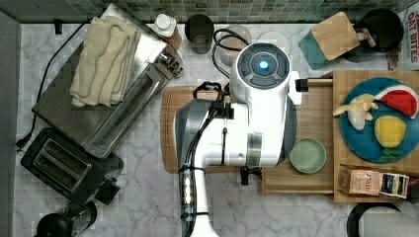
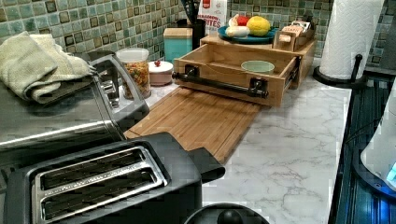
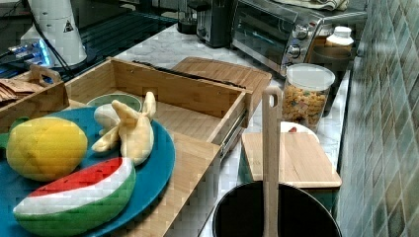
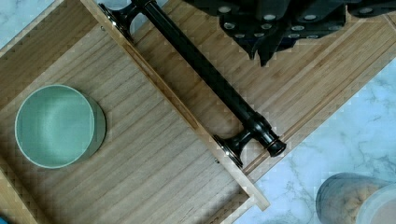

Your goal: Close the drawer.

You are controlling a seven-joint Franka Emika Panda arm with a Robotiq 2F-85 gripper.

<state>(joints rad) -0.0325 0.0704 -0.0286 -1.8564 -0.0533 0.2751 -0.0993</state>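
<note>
While the drawer [image 2: 233, 70] stands pulled out over the board [image 2: 196, 119] on the worktop [image 2: 289, 154], the hand [image 4: 271, 32] hovers just beyond its handle [image 4: 205, 74]; finger spread unclear.

In the top view, the white arm [image 1: 237, 123] reached up from the picture's lower edge, its wrist bent over and pointing straight down, cables running along its side. In the wrist view, the gripper [image 4: 266, 46] hung at the picture's edge, its dark fingers [image 4: 275, 44] close together and touching nothing. The left view showed part of the arm's base at its right edge.
</note>
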